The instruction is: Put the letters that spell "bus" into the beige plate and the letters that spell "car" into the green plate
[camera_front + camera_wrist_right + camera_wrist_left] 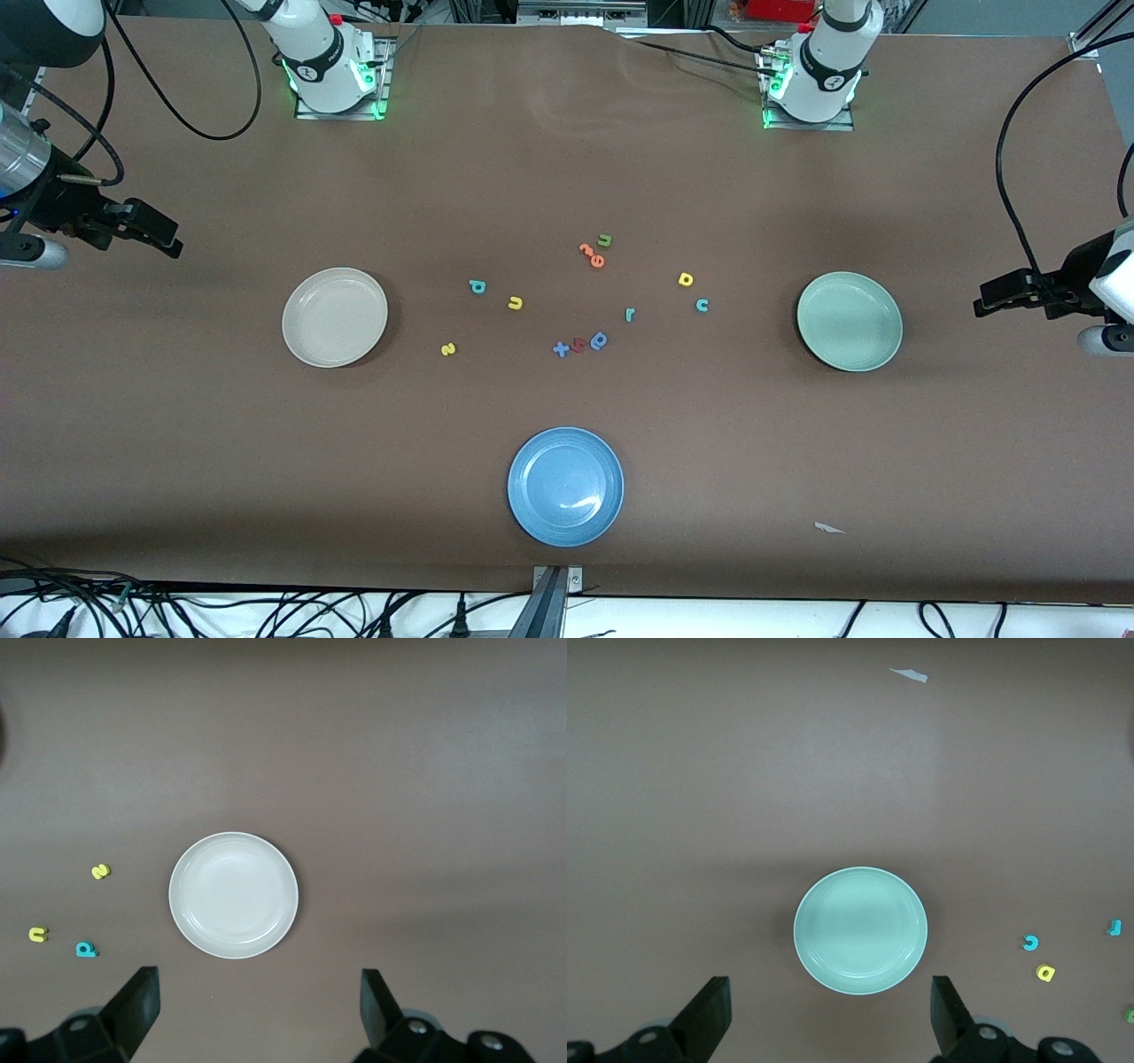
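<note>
Foam letters loose mid-table between the beige plate (335, 317) and green plate (849, 321), both flat, rims up.
Left gripper (985, 299) and right gripper (168, 237) wait at the table ends, jaws wide apart, holding nothing.

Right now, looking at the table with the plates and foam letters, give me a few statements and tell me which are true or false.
1. The beige plate has nothing in it. True.
2. The teal c lies in the green plate. False: it lies on the table beside the yellow a, between the letter cluster and that plate.
3. The blue plate is nearer the front camera than both other plates. True.
4. The left gripper holds a letter. False: its jaws stand open and hold nothing.
5. The yellow s touches the yellow u. False: they lie apart.
</note>
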### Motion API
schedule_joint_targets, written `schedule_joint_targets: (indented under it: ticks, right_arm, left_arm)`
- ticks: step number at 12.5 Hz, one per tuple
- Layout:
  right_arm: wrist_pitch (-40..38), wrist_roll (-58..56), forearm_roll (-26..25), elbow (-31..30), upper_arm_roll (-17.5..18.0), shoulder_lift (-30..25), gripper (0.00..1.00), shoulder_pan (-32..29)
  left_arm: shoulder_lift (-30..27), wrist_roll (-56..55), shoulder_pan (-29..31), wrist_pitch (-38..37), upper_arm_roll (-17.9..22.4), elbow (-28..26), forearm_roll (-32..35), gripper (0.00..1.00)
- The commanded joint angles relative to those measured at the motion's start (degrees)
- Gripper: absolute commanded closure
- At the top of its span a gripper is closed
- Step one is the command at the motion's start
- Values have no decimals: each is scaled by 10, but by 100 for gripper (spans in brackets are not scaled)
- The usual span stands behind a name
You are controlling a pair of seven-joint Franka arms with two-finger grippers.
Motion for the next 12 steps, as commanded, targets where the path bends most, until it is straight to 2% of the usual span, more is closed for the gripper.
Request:
schedule_joint_targets:
  ticks: [1, 6, 8, 9, 12]
  right_arm:
    - [-4, 3, -2, 1, 5, -6, 0, 3]
    - [-54, 16, -5, 3, 55, -8, 0, 3]
    - [-59, 89, -6, 0, 88, 0, 0, 4]
    - [-60, 122, -7, 0, 100, 21, 0, 10]
    - [-23, 188, -9, 1, 105, 72, 0, 51]
  left_arm:
    - [1, 4, 2, 4, 1, 2, -12, 1]
    - [3, 5, 4, 4, 1, -3, -12, 1]
    - [7, 5, 7, 4, 1, -4, -13, 1]
    - [8, 5, 11, 4, 1, -4, -13, 1]
    - [15, 5, 25, 4, 1, -4, -13, 1]
